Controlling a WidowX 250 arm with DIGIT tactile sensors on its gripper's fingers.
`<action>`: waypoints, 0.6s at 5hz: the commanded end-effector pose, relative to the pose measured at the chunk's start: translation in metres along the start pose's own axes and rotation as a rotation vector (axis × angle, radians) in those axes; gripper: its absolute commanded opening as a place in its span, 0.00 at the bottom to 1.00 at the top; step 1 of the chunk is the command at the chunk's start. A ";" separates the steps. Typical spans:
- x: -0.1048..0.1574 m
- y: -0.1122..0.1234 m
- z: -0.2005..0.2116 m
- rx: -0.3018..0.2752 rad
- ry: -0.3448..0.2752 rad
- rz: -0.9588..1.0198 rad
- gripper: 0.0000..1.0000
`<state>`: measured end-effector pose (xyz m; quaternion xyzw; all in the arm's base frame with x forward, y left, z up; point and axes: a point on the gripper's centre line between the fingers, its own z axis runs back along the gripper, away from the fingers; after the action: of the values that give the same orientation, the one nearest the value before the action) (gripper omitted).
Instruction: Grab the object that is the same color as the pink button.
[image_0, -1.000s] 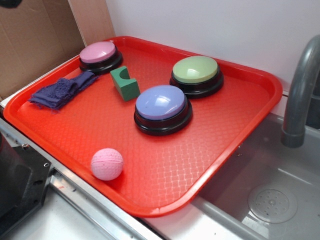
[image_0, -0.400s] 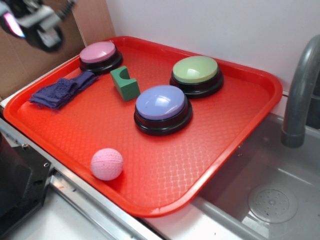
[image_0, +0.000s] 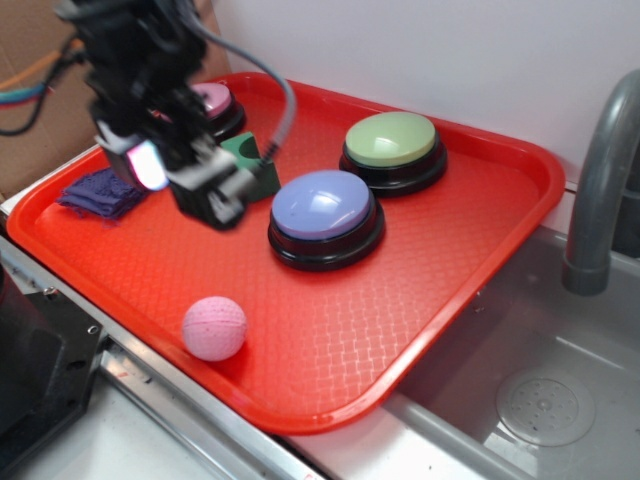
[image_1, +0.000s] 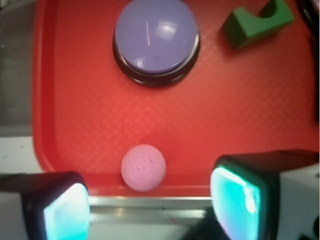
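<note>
The pale pink dimpled ball (image_0: 214, 327) lies near the front edge of the red tray (image_0: 480, 260); in the wrist view the ball (image_1: 143, 167) sits just ahead of the gap between my fingers. The pink button (image_0: 217, 99) stands at the tray's back left, partly hidden by my arm. My gripper (image_0: 185, 185) hovers above the tray's left part, up and behind the ball, not touching it. In the wrist view my gripper (image_1: 150, 205) is open wide and empty, with glowing pads on both fingers.
A blue-topped button (image_0: 323, 205) stands mid-tray and a green-topped button (image_0: 392, 140) behind it. A green block (image_0: 258, 172) and a purple cloth (image_0: 98, 192) lie at the left. A grey faucet (image_0: 600, 190) and sink (image_0: 545, 405) are at the right, cardboard (image_0: 40, 110) at the left.
My arm has swung in from the upper left corner to above the tray's left part, now covering part of the pink button and cloth. The ball and buttons have not moved.
</note>
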<state>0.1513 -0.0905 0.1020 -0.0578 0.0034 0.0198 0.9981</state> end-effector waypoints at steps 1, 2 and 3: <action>-0.001 -0.010 -0.059 -0.002 0.114 0.021 1.00; -0.010 -0.008 -0.082 0.018 0.175 0.086 1.00; -0.014 -0.005 -0.084 0.047 0.185 0.118 0.46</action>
<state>0.1403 -0.1014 0.0165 -0.0312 0.1059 0.0761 0.9910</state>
